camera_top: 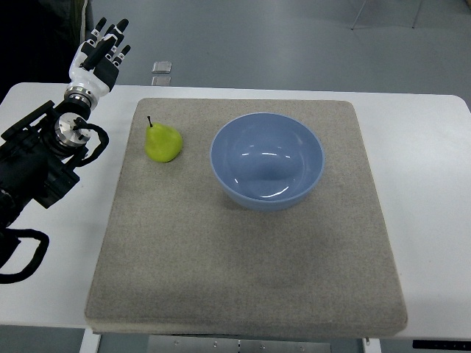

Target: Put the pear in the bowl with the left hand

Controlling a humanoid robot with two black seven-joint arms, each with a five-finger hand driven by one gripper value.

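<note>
Pear (163, 143), green with a dark stem, lies on a grey mat (243, 279), just left of the blue bowl (267, 160) and not touching it. We see the bowl near the mat's far edge, and the mat covers most of a white worktop (430, 184). Our left hand (101, 50) hovers well left of the bowl, beyond the pear, over the worktop's far corner, fingers extended and holding nothing.

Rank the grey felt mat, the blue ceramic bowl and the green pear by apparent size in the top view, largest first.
1. Grey felt mat, by far the largest.
2. Blue ceramic bowl.
3. Green pear, clearly smallest.
All lie on one surface, so the ranking is safe.
</note>
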